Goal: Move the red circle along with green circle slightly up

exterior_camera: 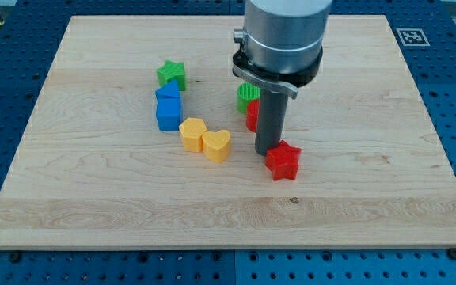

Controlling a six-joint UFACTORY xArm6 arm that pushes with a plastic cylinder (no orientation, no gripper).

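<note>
The red circle [252,115] lies near the board's middle, mostly hidden behind my rod. The green circle [247,95] sits just above it, touching it, partly hidden by the arm. My tip [269,151] rests on the board just below and right of the red circle, close beside it. A red star [283,161] lies right at the tip's lower right.
A green star [172,75] lies at the upper left, with two blue blocks [168,107] below it. A yellow block [192,134] and a yellow heart [217,145] lie left of the tip. The wooden board [93,214] ends at a blue perforated table.
</note>
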